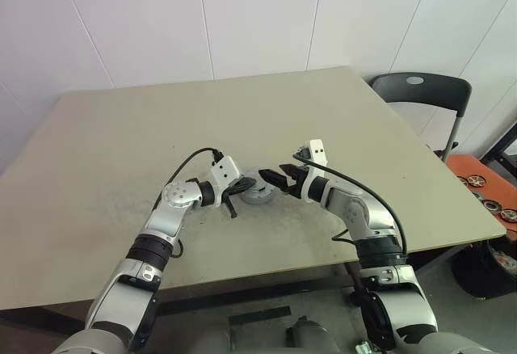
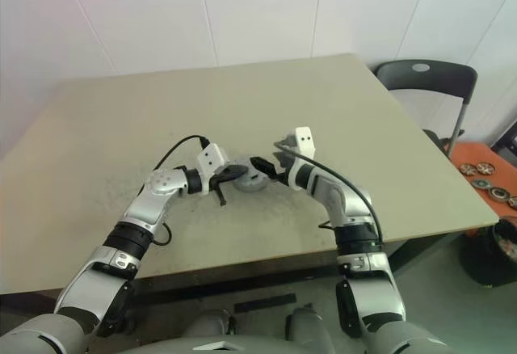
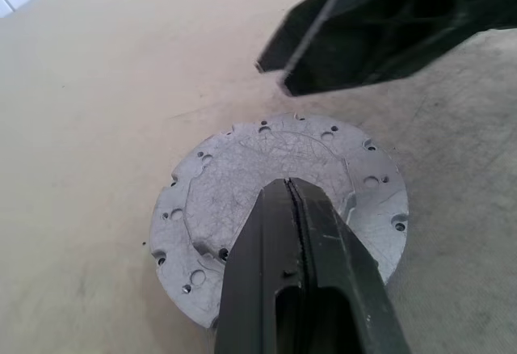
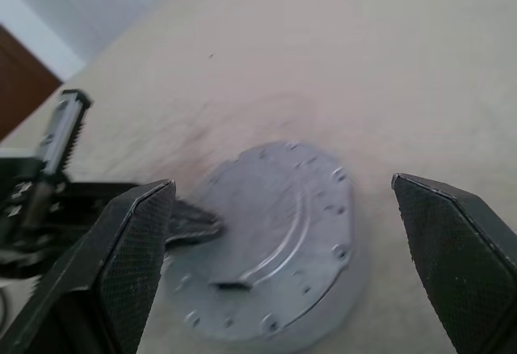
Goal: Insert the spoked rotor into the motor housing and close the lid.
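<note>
In the head views, 1 lid, a round grey metal disc, is lying flat on the beige table, set back from the table's front edge. The left gripper is reaching toward the lid from the left, and the right gripper is pointing at it from the right, so the lid is sitting between the 2 of them. Beyond the table's far right corner, 1 dark chair is standing, and an orange tray holding several small round parts is lying below the table's right edge, well apart from the lid.

In the left wrist view, the left gripper is hanging over the lid with its 2 fingers pressed together, gripping nothing. The right gripper's black fingertip is crossing in above the lid's far rim.

In the right wrist view, the right gripper is spreading its 2 fingers wide on either side of the lid, holding nothing. The left gripper's tip is lying over the lid's rim.
</note>
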Controlling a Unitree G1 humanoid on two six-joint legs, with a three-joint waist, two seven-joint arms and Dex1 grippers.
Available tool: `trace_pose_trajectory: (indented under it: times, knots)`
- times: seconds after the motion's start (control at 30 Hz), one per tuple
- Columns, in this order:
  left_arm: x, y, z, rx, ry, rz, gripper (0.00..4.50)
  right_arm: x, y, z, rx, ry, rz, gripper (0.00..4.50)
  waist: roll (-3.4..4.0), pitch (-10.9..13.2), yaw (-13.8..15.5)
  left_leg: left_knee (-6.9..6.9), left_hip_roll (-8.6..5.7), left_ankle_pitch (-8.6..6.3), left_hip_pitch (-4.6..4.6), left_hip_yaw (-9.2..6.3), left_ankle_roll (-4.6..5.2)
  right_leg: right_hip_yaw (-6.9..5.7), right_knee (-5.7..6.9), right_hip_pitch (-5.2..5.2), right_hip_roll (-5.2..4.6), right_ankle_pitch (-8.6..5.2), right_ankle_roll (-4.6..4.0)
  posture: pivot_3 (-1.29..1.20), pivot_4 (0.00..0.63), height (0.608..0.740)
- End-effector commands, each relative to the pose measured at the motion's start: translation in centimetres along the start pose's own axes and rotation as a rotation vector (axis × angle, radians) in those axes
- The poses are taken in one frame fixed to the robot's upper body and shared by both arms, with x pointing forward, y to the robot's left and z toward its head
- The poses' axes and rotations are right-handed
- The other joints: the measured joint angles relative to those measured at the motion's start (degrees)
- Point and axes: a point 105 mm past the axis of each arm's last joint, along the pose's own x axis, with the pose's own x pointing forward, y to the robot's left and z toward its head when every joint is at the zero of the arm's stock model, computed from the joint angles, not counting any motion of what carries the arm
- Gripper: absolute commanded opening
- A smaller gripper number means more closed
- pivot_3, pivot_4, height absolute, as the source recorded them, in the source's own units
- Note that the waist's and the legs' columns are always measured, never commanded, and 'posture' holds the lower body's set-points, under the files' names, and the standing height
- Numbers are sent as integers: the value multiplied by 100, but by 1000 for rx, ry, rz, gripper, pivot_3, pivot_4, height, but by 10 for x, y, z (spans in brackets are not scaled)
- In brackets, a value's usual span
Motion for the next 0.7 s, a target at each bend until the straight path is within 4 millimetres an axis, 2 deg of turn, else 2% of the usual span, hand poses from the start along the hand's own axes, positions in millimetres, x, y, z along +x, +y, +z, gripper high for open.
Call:
trace_pose_trajectory:
  times: [0.03, 0.17, 0.4, 0.53, 0.7]
  knots:
    - [-7, -3, -19, -15, 68, 4, 0, -4, 2, 5, 42, -3, -2, 4470, 0, 0, 8, 0, 0, 0, 1, 0, 0, 0, 1, 0, 0, 0, 0, 0, 0, 740]
    - [-8, -1, -17, -22, 53, 24, 0, -1, -12, -5, 183, 63, -90, 4470, 0, -1, 15, 8, 0, 0, 3, 1, 0, 1, 4, 5, 0, 0, -1, 0, 0, 740]
    - [-7, 1, -12, -21, 34, 33, 0, 3, -32, -6, 259, 75, -214, 4470, 0, -2, 11, 13, 0, 0, 6, 3, 0, 5, 9, 6, 1, 1, -2, 0, 0, 740]
    - [-7, 1, -12, -21, 30, 35, 0, 6, -27, -10, 381, 88, -177, 4470, -1, -2, 11, 21, 0, 0, 6, 4, 0, 6, 11, 11, 1, 1, -2, 0, 0, 740]
    - [-7, 2, -11, -14, 29, 35, 0, 14, -8, -14, 587, 109, -85, 4470, -1, -3, 4, 25, -1, 0, 6, 3, 0, 12, 16, 11, 4, 1, -2, 0, 0, 740]
